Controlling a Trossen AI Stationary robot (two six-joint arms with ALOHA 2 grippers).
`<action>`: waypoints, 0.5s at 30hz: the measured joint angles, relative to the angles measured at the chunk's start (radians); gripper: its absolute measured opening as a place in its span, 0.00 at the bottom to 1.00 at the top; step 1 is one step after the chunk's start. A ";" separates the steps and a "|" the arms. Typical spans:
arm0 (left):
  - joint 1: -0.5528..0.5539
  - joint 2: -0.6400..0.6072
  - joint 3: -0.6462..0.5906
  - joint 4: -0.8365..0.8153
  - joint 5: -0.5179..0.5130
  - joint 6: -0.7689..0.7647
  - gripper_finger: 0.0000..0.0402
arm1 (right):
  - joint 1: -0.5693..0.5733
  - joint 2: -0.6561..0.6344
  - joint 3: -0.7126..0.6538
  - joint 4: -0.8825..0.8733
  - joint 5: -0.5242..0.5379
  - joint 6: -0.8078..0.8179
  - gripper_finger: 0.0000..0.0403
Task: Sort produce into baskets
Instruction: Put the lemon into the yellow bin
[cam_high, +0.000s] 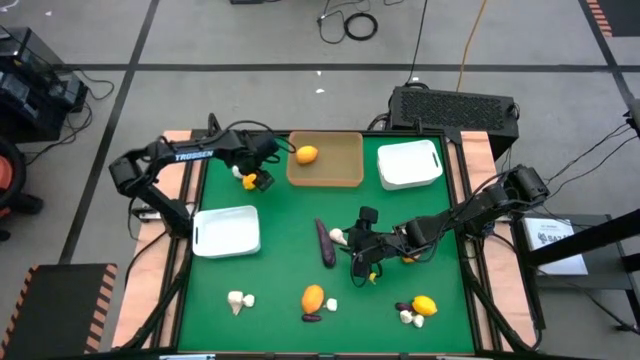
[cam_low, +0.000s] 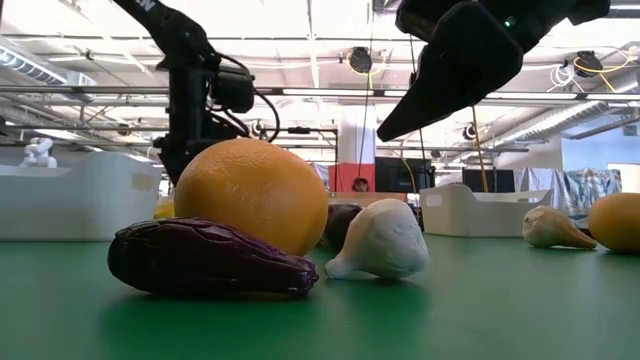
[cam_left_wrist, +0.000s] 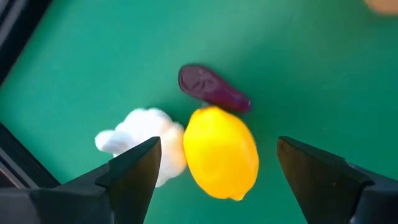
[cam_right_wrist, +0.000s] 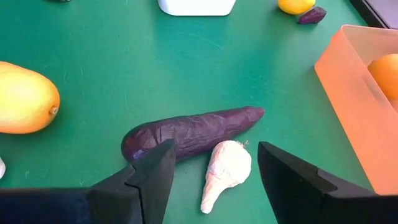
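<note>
While our left hand (cam_high: 258, 172) hangs over the tabletop (cam_high: 270, 280) just beside the tan basket (cam_high: 326, 175), its fingers (cam_left_wrist: 134, 171) stand apart around a lemon (cam_left_wrist: 221, 151) that we have not gripped; a garlic bulb (cam_left_wrist: 143, 138) touches the lemon on one side and a small purple piece (cam_left_wrist: 212, 89) touches it on the other. Our right hand (cam_right_wrist: 214, 171) hovers near the middle of the tabletop, fingers likewise apart, above a long eggplant (cam_right_wrist: 189, 132) and a second bulb (cam_right_wrist: 225, 171) lying against it. One orange (cam_high: 307, 154) sits in the tan basket. Both white baskets, one at the far right (cam_high: 410, 165) and one at the left (cam_high: 227, 232), look empty from above. Along the near edge we see another bulb (cam_high: 238, 300), an orange (cam_high: 313, 297) with a bulb and a dark piece beside it, and a yellow fruit (cam_high: 425, 306) near the right corner with bulbs and a purple piece next to it.
</note>
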 joint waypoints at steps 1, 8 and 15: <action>0.000 0.000 -0.009 0.000 0.000 0.000 0.81 | 0.000 0.000 0.000 0.000 0.000 0.000 0.54; 0.000 0.001 -0.075 0.069 -0.004 0.000 0.81 | 0.000 0.000 0.000 0.000 0.000 0.000 0.54; 0.000 0.000 -0.075 0.098 -0.005 0.001 0.80 | 0.000 0.000 0.000 0.000 0.000 -0.008 0.54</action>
